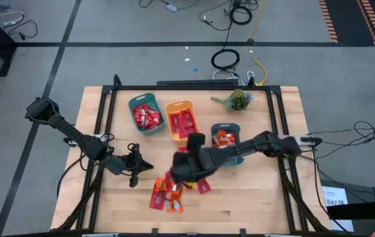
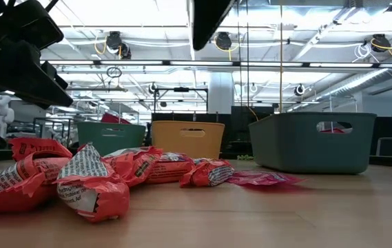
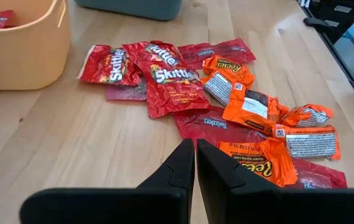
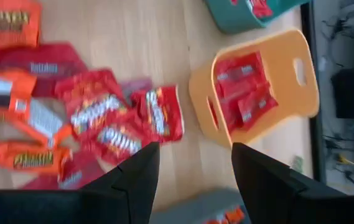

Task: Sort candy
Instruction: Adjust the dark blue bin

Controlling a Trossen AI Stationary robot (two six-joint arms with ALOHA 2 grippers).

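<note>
Candy [image 1: 171, 192] pile loose on the table's front centre, unsorted.
Right gripper [image 4: 194, 163] hovers above the pile, jaws parted and empty, ready to pick; left gripper [image 3: 195, 163], closed and empty, waits beside it, clear of the bins [image 1: 180, 120].

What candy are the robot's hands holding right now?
None. The left gripper is shut on nothing; the right gripper is open and empty above the candy pile.

Three bins [image 1: 181, 120], one plant [image 1: 238, 100], two arms and about a dozen loose candies [image 3: 170, 79].
</note>
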